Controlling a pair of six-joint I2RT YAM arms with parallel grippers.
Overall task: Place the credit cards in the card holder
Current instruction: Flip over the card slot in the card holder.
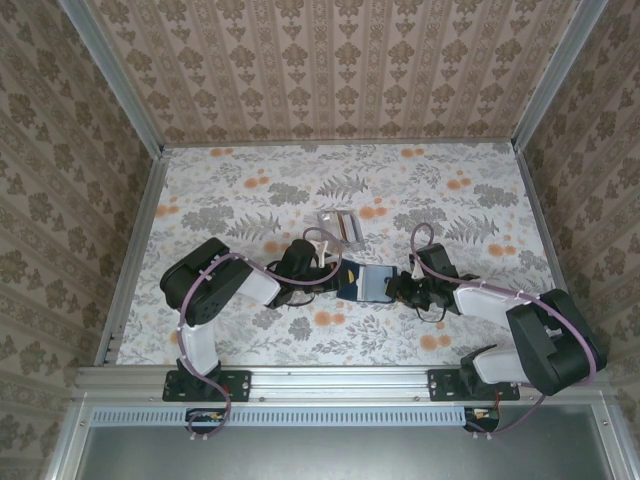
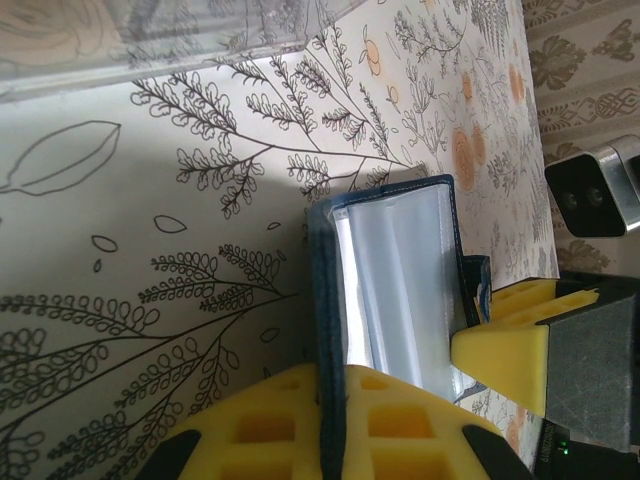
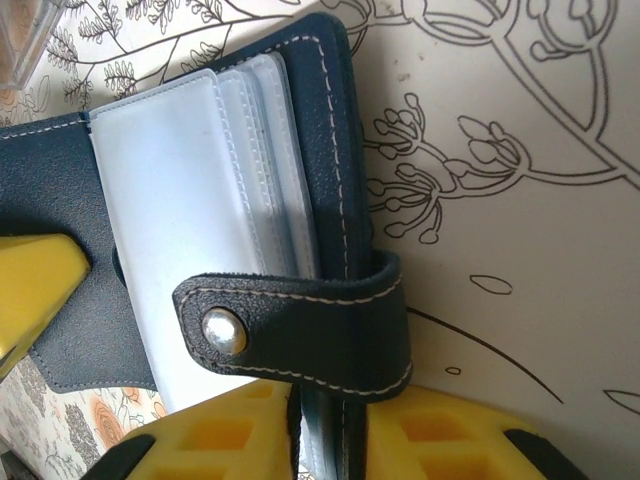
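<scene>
2 grippers hold the card holder [image 1: 368, 284] spread open at the table's [image 1: 250, 190] near middle: the left gripper [image 2: 335, 435] clamps 1 navy cover, the right gripper [image 3: 325, 435] the other, beside the snap tab [image 3: 290, 325]. Its long axis runs left-right between them, pale sleeves [image 3: 165, 190] facing up. Advisable: pinch only the outer edges and pull evenly, leaving a sleeve mouth unobstructed.

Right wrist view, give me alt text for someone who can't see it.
An open navy card holder with pale blue plastic sleeves sits over a floral-print table, its snap tab folded across the sleeves. The right gripper clamps the holder's edge between yellow fingers at the bottom of the frame.
</scene>
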